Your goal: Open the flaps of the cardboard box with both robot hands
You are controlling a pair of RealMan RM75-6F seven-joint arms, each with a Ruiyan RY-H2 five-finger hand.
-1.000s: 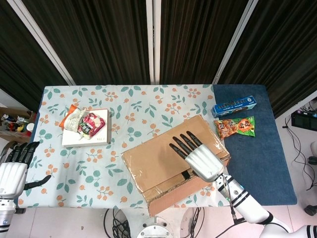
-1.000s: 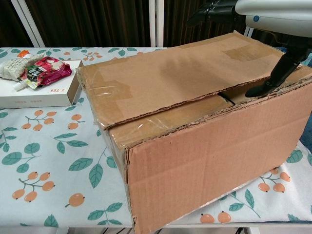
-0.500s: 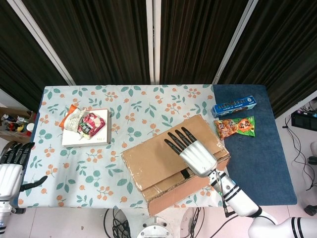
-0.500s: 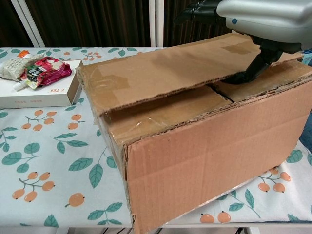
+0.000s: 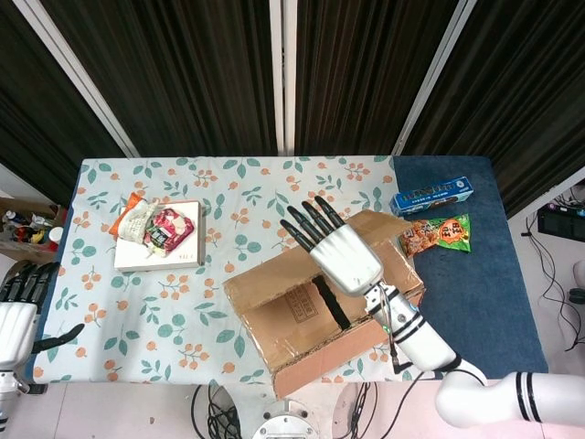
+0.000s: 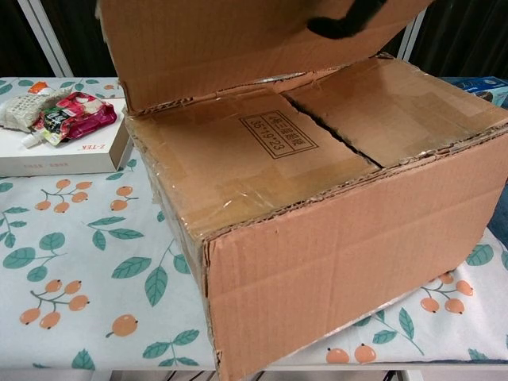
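- Right hand (image 5: pixel 340 253), fingers spread flat, holds nothing, propping the far flap (image 6: pixel 238 44) upright; cardboard box (image 6: pixel 333 238) at near table edge
- Left hand (image 5: pixel 18 315) open, idle, far left
- Next: inner flaps (image 6: pixel 262 151) need lifting

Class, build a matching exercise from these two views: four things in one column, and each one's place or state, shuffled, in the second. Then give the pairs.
Things
1. brown cardboard box's large top flap
2. blue rectangular packet
3. flat white box
4. left hand

Places or states
A. under a red snack pouch
B. on the dark blue cloth, far side
C. lifted up by the right hand
D. off the table's left edge, holding nothing

Pairs: 1-C, 2-B, 3-A, 4-D
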